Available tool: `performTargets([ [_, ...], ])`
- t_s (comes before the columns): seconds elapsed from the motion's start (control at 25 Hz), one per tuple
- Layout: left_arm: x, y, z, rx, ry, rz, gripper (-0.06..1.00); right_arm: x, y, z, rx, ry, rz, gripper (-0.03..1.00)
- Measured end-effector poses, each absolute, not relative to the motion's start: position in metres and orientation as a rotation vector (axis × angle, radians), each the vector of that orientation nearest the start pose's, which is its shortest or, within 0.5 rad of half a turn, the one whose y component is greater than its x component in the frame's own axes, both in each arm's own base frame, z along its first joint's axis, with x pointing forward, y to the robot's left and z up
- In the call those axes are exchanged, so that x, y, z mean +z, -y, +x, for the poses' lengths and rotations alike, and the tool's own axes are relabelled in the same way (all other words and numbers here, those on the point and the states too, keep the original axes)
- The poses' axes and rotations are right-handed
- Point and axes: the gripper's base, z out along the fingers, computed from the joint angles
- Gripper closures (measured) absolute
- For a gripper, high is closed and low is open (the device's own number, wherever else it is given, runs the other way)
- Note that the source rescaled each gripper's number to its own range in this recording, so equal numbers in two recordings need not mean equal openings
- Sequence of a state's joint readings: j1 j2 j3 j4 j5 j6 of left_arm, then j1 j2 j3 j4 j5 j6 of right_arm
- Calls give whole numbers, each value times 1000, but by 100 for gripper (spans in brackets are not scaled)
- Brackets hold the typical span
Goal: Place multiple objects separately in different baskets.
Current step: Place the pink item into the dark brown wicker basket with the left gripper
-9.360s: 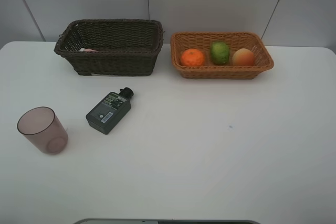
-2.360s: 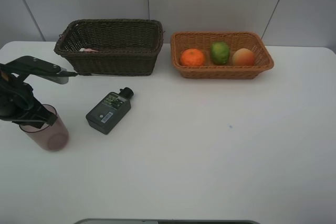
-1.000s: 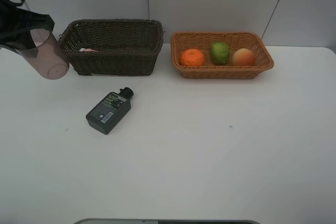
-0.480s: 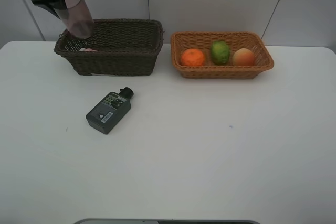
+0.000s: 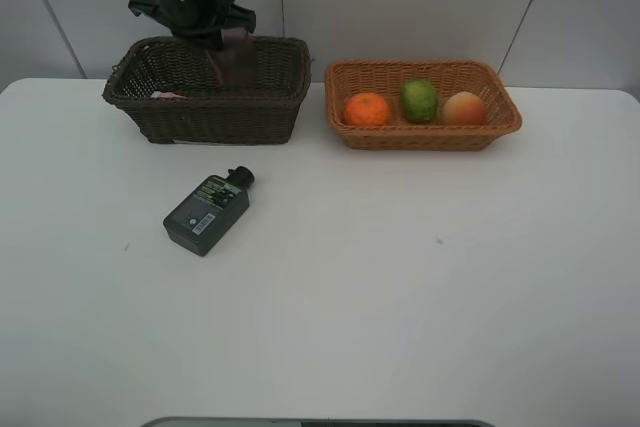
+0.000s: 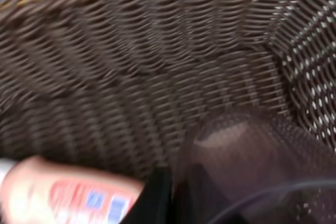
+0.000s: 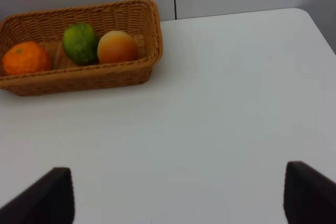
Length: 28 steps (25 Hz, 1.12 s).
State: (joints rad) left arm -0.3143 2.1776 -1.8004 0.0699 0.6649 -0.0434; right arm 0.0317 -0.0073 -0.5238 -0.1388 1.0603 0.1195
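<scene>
Upper left: left gripper (image 5: pixel 224 39) pinches mauve cup (image 5: pixel 238 67), apparently inside dark basket (image 5: pixel 200 115) | right gripper (image 7: pixel 178 199) spread above white table (image 7: pixel 226 103)

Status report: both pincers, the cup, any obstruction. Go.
Left pincer shut on mauve cup, inside dark basket. Right pincer open, empty, over table. Pink bottle lies beside cup; no block seen.

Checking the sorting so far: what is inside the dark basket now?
A pink bottle lies on the floor; the cup, held by the left gripper, hangs inside too. The near wall of the basket covers part of the floor.
</scene>
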Motion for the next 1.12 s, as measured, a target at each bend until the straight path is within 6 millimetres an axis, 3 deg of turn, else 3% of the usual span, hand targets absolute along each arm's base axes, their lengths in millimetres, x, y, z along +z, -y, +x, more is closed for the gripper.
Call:
performTargets([
  [0.4,170,153,480,-47,-2484,454,94,284,11,-9,-68,-2004,97,20],
  [0.84,164,154,483,-17,-2450,547,93,284,11,-9,-68,-2004,97,20],
  [1.0,157,154,483,-13,-2471,553,87,284,11,-9,-68,-2004,97,20],
  [1.12,155,154,483,-11,-2477,556,71,284,11,-9,-68,-2004,97,20],
])
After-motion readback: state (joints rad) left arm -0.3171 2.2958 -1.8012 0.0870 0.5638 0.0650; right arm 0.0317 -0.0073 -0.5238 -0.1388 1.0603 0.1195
